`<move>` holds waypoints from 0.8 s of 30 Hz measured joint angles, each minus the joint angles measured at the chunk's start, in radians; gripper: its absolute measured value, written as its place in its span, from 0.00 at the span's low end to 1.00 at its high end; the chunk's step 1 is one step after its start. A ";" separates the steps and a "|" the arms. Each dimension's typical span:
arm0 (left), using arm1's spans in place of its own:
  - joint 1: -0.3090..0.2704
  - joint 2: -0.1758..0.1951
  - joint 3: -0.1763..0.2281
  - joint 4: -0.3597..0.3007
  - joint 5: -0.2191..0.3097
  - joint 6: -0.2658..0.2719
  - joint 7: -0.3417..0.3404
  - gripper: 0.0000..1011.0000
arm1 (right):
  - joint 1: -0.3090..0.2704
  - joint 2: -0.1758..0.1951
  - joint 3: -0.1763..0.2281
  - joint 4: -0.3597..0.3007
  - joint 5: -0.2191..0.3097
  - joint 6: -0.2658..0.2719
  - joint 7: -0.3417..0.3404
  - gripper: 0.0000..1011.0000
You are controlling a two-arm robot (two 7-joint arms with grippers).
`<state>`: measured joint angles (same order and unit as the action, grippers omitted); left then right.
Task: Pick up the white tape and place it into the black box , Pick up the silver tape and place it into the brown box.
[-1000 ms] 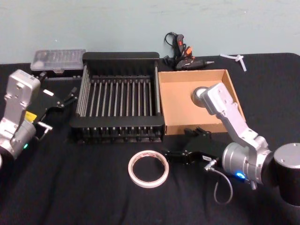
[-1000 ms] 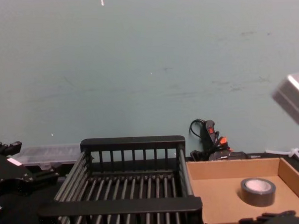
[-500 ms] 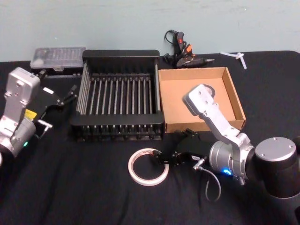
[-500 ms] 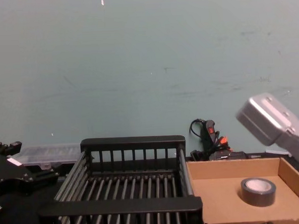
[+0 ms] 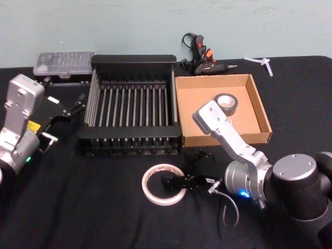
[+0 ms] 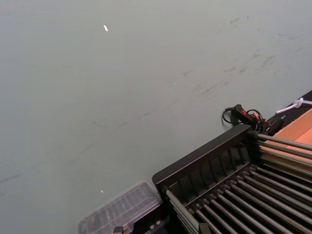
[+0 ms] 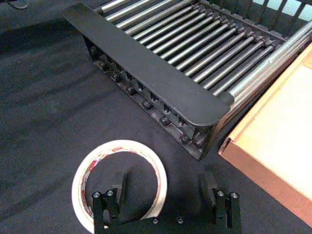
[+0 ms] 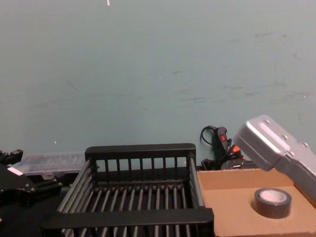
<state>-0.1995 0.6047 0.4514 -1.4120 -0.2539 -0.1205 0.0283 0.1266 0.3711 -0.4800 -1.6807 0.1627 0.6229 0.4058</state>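
On the black cloth in the head view, the white tape (image 5: 164, 184) lies flat before the black box (image 5: 132, 106); the right gripper (image 5: 179, 182) sits at its near-right rim, while the silver tape (image 5: 226, 103) already rests in the brown box (image 5: 257, 106); the left gripper (image 5: 70, 110) is parked beside the crate, its fingers wide open. In the right wrist view, the fingers (image 7: 118, 191) stand wide, one over the ring's hole; lowering squarely should pinch the band cleanly. In the chest view, the grey roll sits low inside the cardboard tray.
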 joint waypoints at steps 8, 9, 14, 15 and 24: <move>0.000 0.000 0.000 0.000 0.000 0.000 0.000 0.99 | 0.006 -0.001 -0.011 0.009 -0.018 -0.003 0.002 0.99; 0.000 0.000 0.000 0.000 0.000 0.000 0.000 0.99 | 0.006 -0.001 -0.012 0.009 -0.019 -0.003 0.002 0.99; 0.000 0.000 0.000 0.000 0.000 0.000 0.000 0.99 | 0.005 -0.001 -0.014 0.008 -0.030 -0.009 0.003 0.99; 0.000 0.000 0.000 0.000 0.000 0.000 0.000 0.99 | 0.005 -0.001 -0.014 0.008 -0.032 -0.011 0.004 0.99; 0.000 0.000 0.000 0.000 0.000 0.000 0.000 0.99 | 0.005 -0.007 -0.013 0.015 -0.038 -0.017 0.011 0.99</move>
<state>-0.1995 0.6046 0.4514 -1.4119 -0.2539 -0.1205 0.0283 0.1320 0.3640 -0.4930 -1.6656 0.1248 0.6059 0.4171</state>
